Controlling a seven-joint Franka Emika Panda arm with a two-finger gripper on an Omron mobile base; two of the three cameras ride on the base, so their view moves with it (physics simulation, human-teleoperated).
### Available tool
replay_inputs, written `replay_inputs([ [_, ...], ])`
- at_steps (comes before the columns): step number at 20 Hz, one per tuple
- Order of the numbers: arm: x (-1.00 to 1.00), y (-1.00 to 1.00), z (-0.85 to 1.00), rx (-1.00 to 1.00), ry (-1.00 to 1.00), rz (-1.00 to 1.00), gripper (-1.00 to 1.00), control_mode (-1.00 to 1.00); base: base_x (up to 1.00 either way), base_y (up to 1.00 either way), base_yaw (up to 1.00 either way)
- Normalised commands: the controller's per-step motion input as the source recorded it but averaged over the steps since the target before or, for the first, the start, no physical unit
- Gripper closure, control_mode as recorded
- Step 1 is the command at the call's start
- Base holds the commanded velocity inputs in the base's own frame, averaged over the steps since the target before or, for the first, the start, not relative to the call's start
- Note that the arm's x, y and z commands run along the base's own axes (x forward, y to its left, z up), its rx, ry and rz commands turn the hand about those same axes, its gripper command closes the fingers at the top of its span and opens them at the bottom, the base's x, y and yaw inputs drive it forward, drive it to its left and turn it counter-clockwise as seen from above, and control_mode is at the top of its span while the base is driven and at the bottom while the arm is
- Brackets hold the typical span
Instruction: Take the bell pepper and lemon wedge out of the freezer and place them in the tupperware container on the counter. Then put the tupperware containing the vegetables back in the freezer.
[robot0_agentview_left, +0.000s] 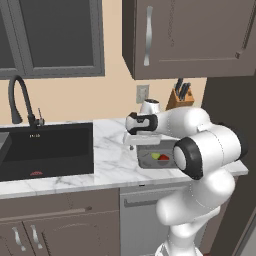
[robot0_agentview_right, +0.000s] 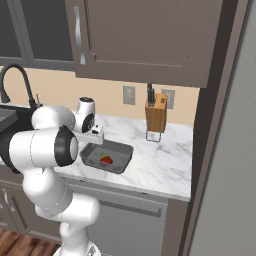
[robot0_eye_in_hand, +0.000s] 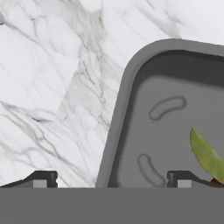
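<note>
So the grey tupperware container (robot0_agentview_right: 121, 150) – shallow, rounded corners, slightly see-through – sits on the white marble desk (robot0_agentview_right: 160, 160) with grey veins; glossy red bell pepper (robot0_agentview_right: 106, 160) and the little yellow-green lemon wedge (robot0_eye_in_hand: 206, 156) both lie inside it; fingers (robot0_eye_in_hand: 177, 178) spread wide, holding nothing, straddling the container's rim – wooden knife block (robot0_agentview_right: 156, 116) further back.

The tupperware container (robot0_agentview_right: 106, 156) is set on the counter (robot0_agentview_right: 160, 160), near its front edge. The bell pepper (robot0_agentview_right: 106, 160) and the lemon wedge (robot0_agentview_right: 103, 155) are held inside it, the wedge just at 10 o'clock of the pepper. A knife block (robot0_agentview_right: 156, 113) is placed at 2 o'clock of the container, against the wall. The sink basin (robot0_agentview_left: 47, 150) is sunk at 9 o'clock, with the faucet (robot0_agentview_left: 20, 100) behind it.
</note>
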Motion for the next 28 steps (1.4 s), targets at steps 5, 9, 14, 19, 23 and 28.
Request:
replay_inputs([
  [5, 0.22, 0.04, -0.12, 0.00, 0.00, -0.16, -1.00, -1.00, 0.00, 0.00, 0.00],
  [9, 0.09, 0.00, -0.09, 0.00, 0.00, -0.10, -1.00, -1.00, 0.00, 0.00, 0.00],
  [14, 0.02, 0.00, -0.10, 0.00, 0.00, -0.07, -1.00, -1.00, 0.00, 0.00, 0.00],
  [19, 0.00, 0.00, -0.19, 0.00, 0.00, -0.05, -1.00, -1.00, 0.00, 0.00, 0.00],
  [23, 0.00, 0.00, -0.22, 0.00, 0.01, -0.03, -1.00, -1.00, 0.00, 0.00, 0.00],
  [28, 0.00, 0.00, -0.22, 0.00, 0.00, -0.04, -1.00, -1.00, 0.00, 0.00, 0.00],
])
